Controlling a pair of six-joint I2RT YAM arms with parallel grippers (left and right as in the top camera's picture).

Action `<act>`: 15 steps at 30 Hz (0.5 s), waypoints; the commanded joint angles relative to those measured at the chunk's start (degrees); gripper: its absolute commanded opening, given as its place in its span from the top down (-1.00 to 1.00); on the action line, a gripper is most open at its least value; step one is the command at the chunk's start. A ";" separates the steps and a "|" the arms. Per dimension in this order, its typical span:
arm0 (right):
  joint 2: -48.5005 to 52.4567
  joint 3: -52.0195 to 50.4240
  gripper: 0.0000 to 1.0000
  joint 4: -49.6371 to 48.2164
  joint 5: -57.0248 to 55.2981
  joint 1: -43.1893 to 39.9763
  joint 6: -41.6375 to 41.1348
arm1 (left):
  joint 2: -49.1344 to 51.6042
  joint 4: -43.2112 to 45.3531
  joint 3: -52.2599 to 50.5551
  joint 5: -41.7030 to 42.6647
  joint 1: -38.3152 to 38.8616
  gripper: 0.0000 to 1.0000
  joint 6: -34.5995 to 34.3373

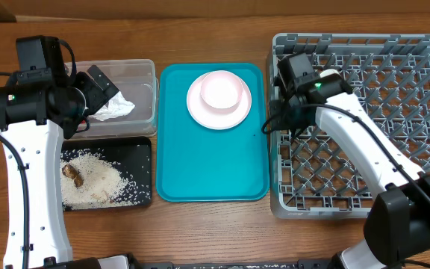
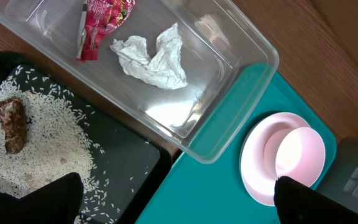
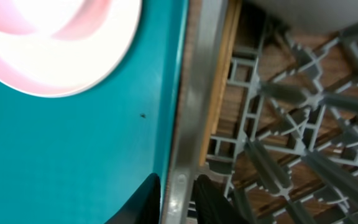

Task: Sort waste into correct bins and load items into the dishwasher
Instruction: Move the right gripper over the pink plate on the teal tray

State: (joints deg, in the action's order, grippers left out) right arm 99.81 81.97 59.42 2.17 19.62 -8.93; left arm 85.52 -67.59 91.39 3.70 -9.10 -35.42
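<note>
Wooden worktop [image 1: 215, 232], and the biggest thing on it is the grey dish rack [image 1: 394, 97] on the right. The right hand [image 3: 178, 199] sits at the rack's left rim, open just a crack. I honestly can't tell if it's actually squeezing it.

Next is the teal tray [image 1: 207, 164] in the middle. On the left are the clear tub [image 1: 144, 97] at the back and the black tray [image 1: 142, 149] in front of it. The left hand [image 2: 179, 202] hangs above that side, spread wide open with nothing in it.

The pink plate [image 1: 200, 112] is at the far end of the teal tray, with the pink bowl [image 1: 225, 91] sitting on it.

In the tub there's the crumpled napkin [image 2: 151, 59] and the red wrapper [image 2: 101, 22] beside it. The rice [image 2: 55, 143] is scattered over the black tray, with the brown lump [image 2: 11, 124] lying in it.
</note>
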 commanded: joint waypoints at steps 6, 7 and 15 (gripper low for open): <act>-0.37 6.16 0.53 -2.25 13.09 0.59 0.35 | 0.44 0.13 0.15 0.22 -0.15 -0.99 1.14; -0.37 6.16 0.53 -2.86 14.10 0.74 0.33 | 0.44 0.11 0.15 0.22 -0.15 -1.00 1.11; -0.35 6.14 0.52 -6.86 14.47 5.77 0.11 | 0.44 0.13 0.15 0.22 -0.15 -1.00 1.11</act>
State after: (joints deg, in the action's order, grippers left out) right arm 99.81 86.67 53.71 15.29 23.03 -8.99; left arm 85.52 -67.59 91.39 3.70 -9.10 -35.42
